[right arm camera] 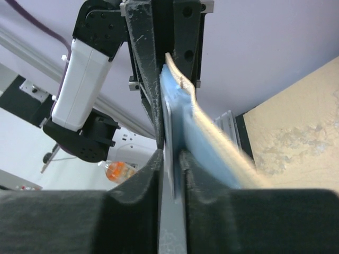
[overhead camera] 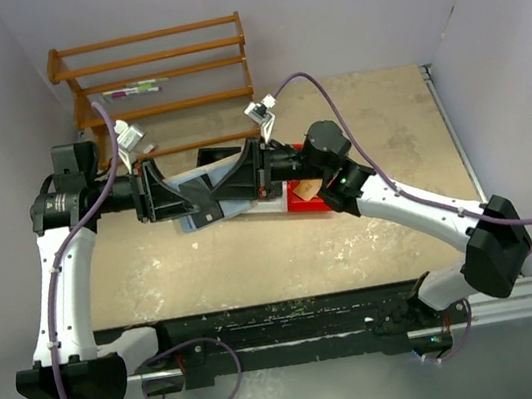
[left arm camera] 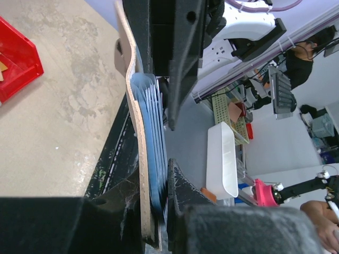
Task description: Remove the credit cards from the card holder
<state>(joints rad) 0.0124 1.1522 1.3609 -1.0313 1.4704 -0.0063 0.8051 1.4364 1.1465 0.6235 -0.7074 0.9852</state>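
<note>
The card holder point(overhead camera: 207, 197) is held above the table between both grippers, open, with its bluish-grey sleeves showing. My left gripper point(overhead camera: 172, 196) is shut on it. In the left wrist view the tan cover point(left arm camera: 139, 159) and the blue sleeves point(left arm camera: 152, 127) stand edge-on between my fingers point(left arm camera: 180, 196). My right gripper point(overhead camera: 245, 174) is shut on the edge of a thin pale credit card point(right arm camera: 170, 132) that stands next to the sleeves point(right arm camera: 186, 124) and tan cover point(right arm camera: 214, 132). The right gripper point(right arm camera: 170, 161) faces the left one closely.
A red bin point(overhead camera: 309, 201) sits on the table under the right wrist and also shows in the left wrist view point(left arm camera: 16, 58). A wooden rack point(overhead camera: 160, 74) stands at the back left. A dark flat item point(overhead camera: 221, 153) lies behind the grippers.
</note>
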